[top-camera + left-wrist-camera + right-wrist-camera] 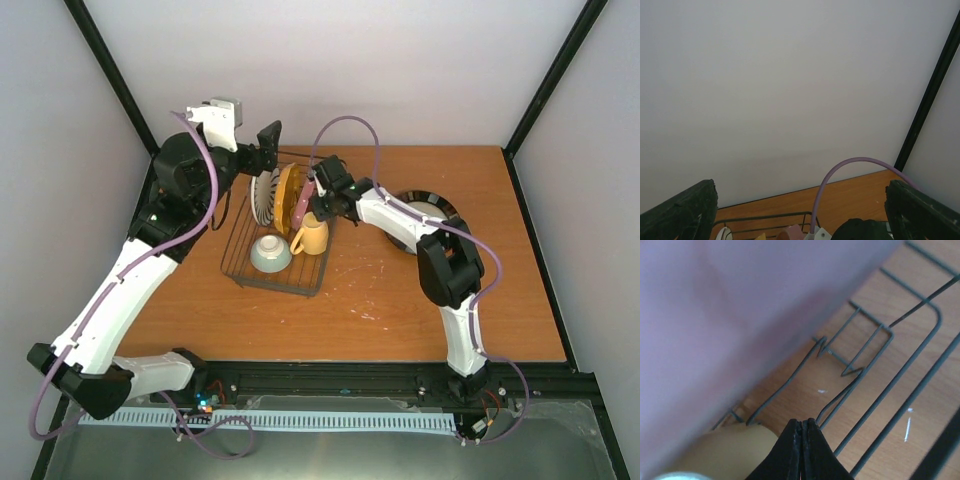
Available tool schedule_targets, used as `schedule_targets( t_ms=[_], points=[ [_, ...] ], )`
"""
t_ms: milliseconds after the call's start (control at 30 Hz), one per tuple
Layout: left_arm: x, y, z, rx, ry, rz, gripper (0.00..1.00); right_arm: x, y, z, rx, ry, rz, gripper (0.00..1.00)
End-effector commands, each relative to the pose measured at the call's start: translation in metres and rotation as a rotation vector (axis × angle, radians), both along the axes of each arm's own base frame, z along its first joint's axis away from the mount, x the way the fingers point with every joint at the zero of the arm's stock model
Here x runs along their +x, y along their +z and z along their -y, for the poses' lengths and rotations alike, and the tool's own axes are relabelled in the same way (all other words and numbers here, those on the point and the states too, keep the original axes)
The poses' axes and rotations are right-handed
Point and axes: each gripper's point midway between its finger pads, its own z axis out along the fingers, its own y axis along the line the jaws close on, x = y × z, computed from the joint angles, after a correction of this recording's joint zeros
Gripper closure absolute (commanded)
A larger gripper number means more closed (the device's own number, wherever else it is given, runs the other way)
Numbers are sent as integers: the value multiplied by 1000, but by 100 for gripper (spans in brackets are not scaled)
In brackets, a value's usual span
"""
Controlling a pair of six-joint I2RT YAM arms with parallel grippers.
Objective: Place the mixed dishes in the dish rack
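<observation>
The dish rack (252,271) holds a striped white plate (264,195), an orange-yellow plate (286,197) and a pink plate (302,205) on edge. A pale bowl (270,253) and a yellow mug (311,238) stand in it too. My right gripper (316,198) is shut and empty, just right of the pink plate. In the right wrist view its tips (801,426) sit over the rack wires (880,370), between the pink plate (715,315) and the mug (725,450). My left gripper (268,138) hangs open above the rack's far end, its fingers (685,212) wide apart. A dark-rimmed plate (432,203) lies on the table.
The dark-rimmed plate lies right of the rack, partly under the right arm (400,220). A purple cable (840,170) arcs over the rack's far edge (765,217). White walls and black frame posts (932,95) close the table's back and sides.
</observation>
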Motion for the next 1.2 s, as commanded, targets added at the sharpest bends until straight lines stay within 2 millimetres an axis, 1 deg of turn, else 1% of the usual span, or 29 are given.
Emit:
schedule_targets(
  t_ms=[0,133,233,433,567,833,1000,1167],
  points=[
    [-5,8,-10,12,22,34,9,-11,-10,-9,-8,50,-64,97],
    [-2,3,-9,10,21,26,9,-23,-18,-14,10,92,-123,97],
    [0,-3,-7,5,17,13,9,-33,-20,-19,42,126,-162,97],
    [1,-8,-6,-7,14,2,9,-56,-20,-23,81,199,-233,97],
    [0,-7,-7,-13,15,3,10,-71,-15,-25,95,256,-282,97],
    [-2,-8,-8,-30,15,-3,10,-105,-2,-20,84,356,-372,97],
    [-3,-10,-8,-47,8,-12,11,-125,1,-23,81,412,-403,97],
    [-5,-14,-7,-58,0,-21,12,-144,6,-33,119,469,-427,97]
  ],
)
